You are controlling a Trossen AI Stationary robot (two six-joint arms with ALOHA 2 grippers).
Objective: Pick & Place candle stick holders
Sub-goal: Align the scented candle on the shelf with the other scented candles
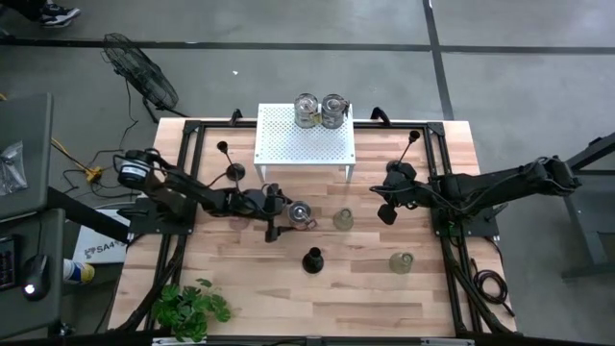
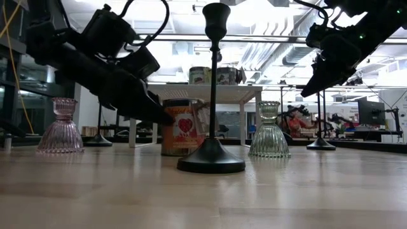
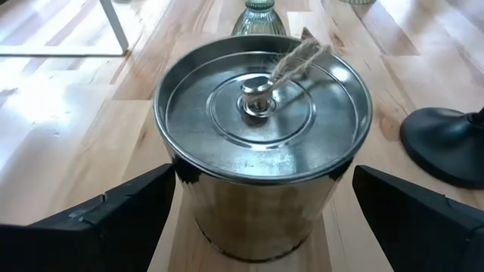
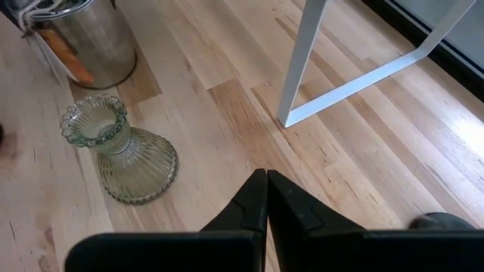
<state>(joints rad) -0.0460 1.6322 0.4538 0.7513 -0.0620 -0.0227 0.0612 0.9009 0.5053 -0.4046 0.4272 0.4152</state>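
Two lidded silver metal tins [image 1: 319, 111] are being carried on the white perforated metal stand [image 1: 304, 144] at the wooden table's [image 1: 384, 298] far edge; a leafy green plant [image 1: 190, 309] is being kept at its near left corner.

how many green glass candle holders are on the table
2 in the high view: one green glass holder beside the metal tin, in front of the white stand; the other nearer the table's front right. None looks hidden.

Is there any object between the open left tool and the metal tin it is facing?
Nothing visible: the left tool is open, its fingers on either side of the lidded tin, the gaps clear.
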